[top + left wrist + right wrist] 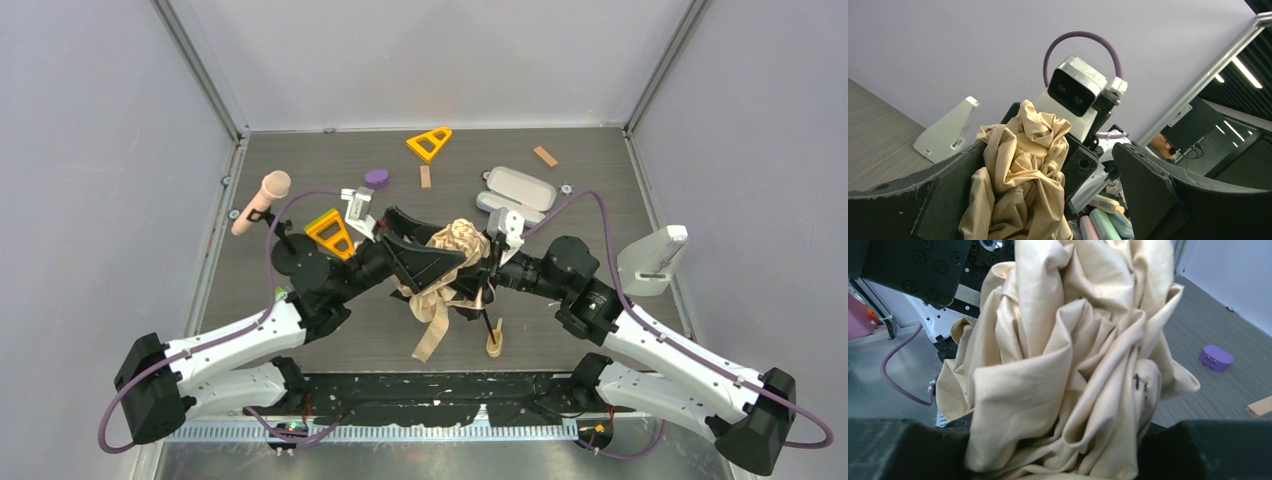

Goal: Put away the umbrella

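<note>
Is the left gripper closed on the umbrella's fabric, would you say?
No, the left gripper stands wide open, the umbrella fabric bunched between its fingers.

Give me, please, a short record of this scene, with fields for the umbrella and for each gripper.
umbrella: beige canopy bunched between both grippers; handle low, toward the near table edge
left gripper: open, canopy between its fingers, not clamped
right gripper: closed on the canopy fabric
nearby: microphone on the left, lavender-grey case behind
</note>
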